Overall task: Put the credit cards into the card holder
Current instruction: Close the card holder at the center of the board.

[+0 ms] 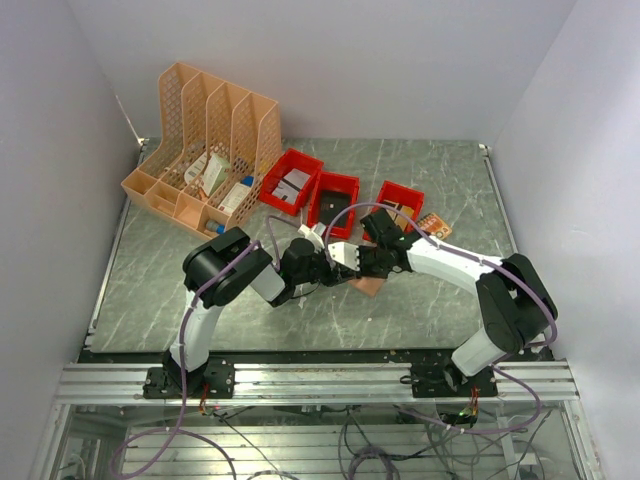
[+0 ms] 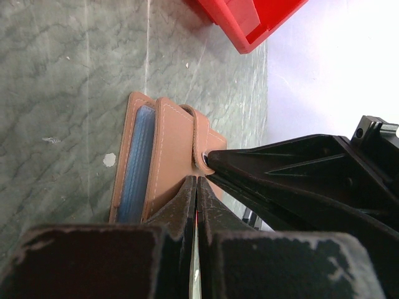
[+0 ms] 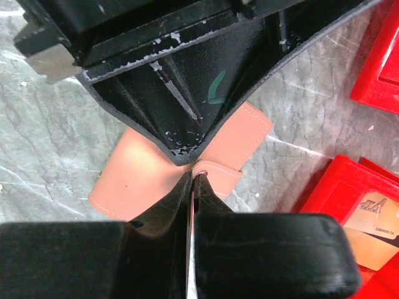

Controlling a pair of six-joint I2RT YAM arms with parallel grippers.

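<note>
1. the orange lattice file rack [image 1: 215,110] stands at the far left of the desk [image 1: 150,290]. white and green packets [image 1: 213,172] sit in its lower slots, and their print is too small to read.
2. three red bins [image 1: 340,179] sit in a row just right of the rack. the left one holds pale flat pieces and the middle one looks dark inside. from above i cannot make out more.
3. in my right wrist view, a red bin close beside me holds a beige card [image 3: 373,218]. it has a dark logo and a line of small print, both too blurred to read.
4. a patterned orange card [image 1: 433,226] lies flat on the desk, just right of the right-hand bin.
5. the card holder [image 2: 177,146] lies on the desk in front of the bins, directly under both my grippers. a blue card [image 2: 133,165] sits in its open pocket.
6. my left gripper [image 2: 196,182] is clenched, with its tips down on the edge of the holder's flap. i cannot tell whether any of the flap is nipped between them.
7. my right gripper [image 3: 193,179] is clenched too. its tips touch the holder's snap tab [image 3: 215,171], nose to nose with the left gripper.
</note>
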